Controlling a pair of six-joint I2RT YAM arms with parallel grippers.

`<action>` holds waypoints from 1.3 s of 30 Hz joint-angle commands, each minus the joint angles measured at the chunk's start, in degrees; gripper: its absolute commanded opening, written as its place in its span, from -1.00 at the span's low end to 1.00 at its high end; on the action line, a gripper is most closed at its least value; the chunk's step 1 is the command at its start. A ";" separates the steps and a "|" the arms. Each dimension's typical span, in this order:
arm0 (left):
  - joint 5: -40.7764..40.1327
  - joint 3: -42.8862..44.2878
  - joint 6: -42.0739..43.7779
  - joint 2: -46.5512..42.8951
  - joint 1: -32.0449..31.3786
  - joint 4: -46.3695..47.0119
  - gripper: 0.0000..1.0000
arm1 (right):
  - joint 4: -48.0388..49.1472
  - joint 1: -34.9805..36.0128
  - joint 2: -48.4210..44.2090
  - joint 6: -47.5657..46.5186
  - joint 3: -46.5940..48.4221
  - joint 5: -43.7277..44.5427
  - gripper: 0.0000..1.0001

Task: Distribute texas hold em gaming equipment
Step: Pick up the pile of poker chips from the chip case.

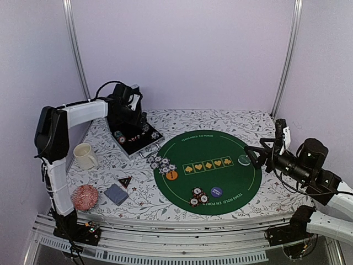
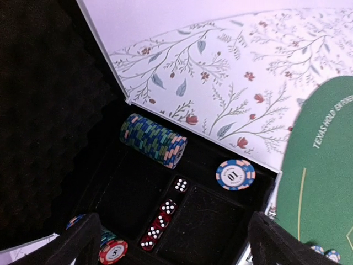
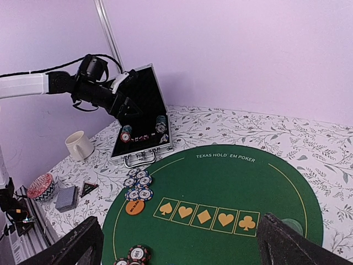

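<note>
My left gripper (image 1: 132,122) hangs open over the open metal case (image 1: 138,139), with nothing between its fingers (image 2: 77,243). Below it lie a roll of poker chips (image 2: 154,139), a blue chip (image 2: 235,174), a red chip (image 2: 113,252) and a row of red dice (image 2: 162,212). On the green mat (image 1: 220,146) sit a chip cluster (image 1: 159,163) with an orange button (image 1: 172,175), front chips (image 1: 198,197), a purple button (image 1: 216,192) and a pale-green button (image 1: 244,160). My right gripper (image 1: 263,148) is open and empty at the mat's right edge, beside the pale-green button.
A cream mug (image 1: 84,156) stands left of the case. Near the front left lie a red patterned round object (image 1: 85,197), the deck of cards (image 1: 116,194) and the black triangular marker (image 1: 124,181). The case lid (image 3: 144,91) stands upright behind the tray.
</note>
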 commanded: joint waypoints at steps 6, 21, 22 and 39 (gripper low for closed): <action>0.07 15.33 4.20 14.17 0.33 -5.79 0.59 | -0.02 0.14 4.31 -0.24 0.21 -2.76 0.98; -3.14 28.93 5.65 27.35 1.66 -9.76 0.28 | 0.39 0.13 10.79 1.66 2.80 -5.31 0.98; -3.12 29.02 5.71 27.56 1.75 -9.61 0.27 | 0.40 0.15 10.96 1.73 2.80 -5.44 0.98; 4.32 26.55 10.10 28.24 1.50 -9.75 0.07 | 1.05 0.15 12.78 3.42 2.91 -7.59 0.98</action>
